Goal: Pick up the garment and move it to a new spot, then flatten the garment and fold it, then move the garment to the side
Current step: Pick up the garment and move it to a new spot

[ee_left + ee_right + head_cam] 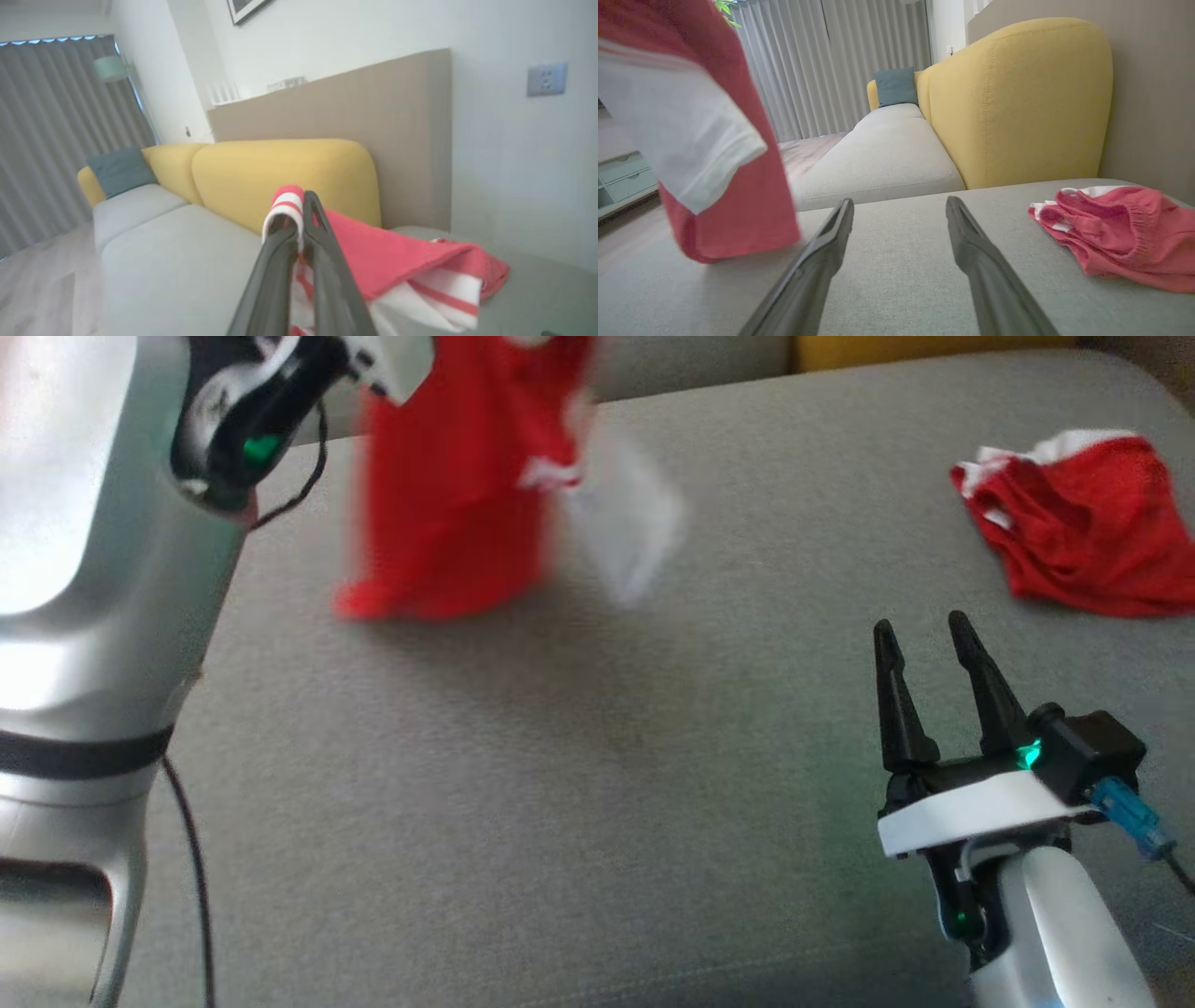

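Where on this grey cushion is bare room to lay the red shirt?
The widest bare patch of the grey cushion is the middle and front, bordered by the hanging red shirt, which the left gripper holds, and the open right gripper. The far right is crowded: a crumpled red garment lies there.

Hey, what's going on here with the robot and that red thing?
The robot's left jaws are shut on a red and white shirt, which hangs from them over the grey cushion. Its right jaws stand open, low over the cushion's near right, holding nothing. A second red garment lies crumpled at the cushion's far right. No flattening or folding has begun.
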Controlling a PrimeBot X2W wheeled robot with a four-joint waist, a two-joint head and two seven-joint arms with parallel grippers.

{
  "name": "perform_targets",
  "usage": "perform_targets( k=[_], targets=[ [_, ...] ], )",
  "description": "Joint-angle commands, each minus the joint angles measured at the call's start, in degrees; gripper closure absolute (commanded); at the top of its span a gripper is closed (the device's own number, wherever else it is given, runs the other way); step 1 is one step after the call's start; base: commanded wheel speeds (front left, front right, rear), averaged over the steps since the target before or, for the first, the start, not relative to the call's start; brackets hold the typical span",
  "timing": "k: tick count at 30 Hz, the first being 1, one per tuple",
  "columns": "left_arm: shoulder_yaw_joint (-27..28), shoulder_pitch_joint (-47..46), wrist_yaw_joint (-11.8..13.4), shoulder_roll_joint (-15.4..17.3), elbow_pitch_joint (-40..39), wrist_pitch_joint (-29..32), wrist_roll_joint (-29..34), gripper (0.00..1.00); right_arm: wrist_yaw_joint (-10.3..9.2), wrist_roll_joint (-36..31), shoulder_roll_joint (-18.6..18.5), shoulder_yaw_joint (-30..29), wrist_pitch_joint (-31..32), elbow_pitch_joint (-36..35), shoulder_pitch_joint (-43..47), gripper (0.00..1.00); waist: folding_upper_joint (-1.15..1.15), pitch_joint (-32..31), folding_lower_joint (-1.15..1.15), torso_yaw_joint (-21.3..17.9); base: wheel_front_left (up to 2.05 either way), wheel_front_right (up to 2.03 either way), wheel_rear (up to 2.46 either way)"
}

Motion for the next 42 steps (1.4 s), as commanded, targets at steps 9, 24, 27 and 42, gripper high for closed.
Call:
perform_targets(
  k=[9,24,27,42],
  targets=[
    [5.1,1.6,2.6,2.9,-2.8,-1.7,-2.3,1.0,-0.05,0.6,-0.1,0.8,-1.9,-0.8,-1.7,0.0,0.0,3.4,0.0,-2.5,0.0,0.0,0.0],
    [2.5,27.6,6.2,3.6,10.9,-15.6,-0.9,1.0,-0.05,0.8,-0.1,1.7,-2.7,1.7,-3.3,0.0,0.0,5.3,0.0,-0.4,0.0,0.0,0.0],
    [3.2,28.9,7.5,3.1,12.9,-20.3,-0.2,0.52,-0.05,0.7,-0.1,1.6,-2.8,2.3,-3.5,0.0,0.0,5.3,0.0,0.0,0.0,0.0,0.0],
    [5.2,39.2,10.3,2.5,7.6,-31.4,-0.8,0.0,-0.05,-0.4,-0.1,1.3,-2.4,4.4,-1.0,0.0,0.0,-1.3,0.0,3.3,0.0,0.0,0.0]
  ],
)
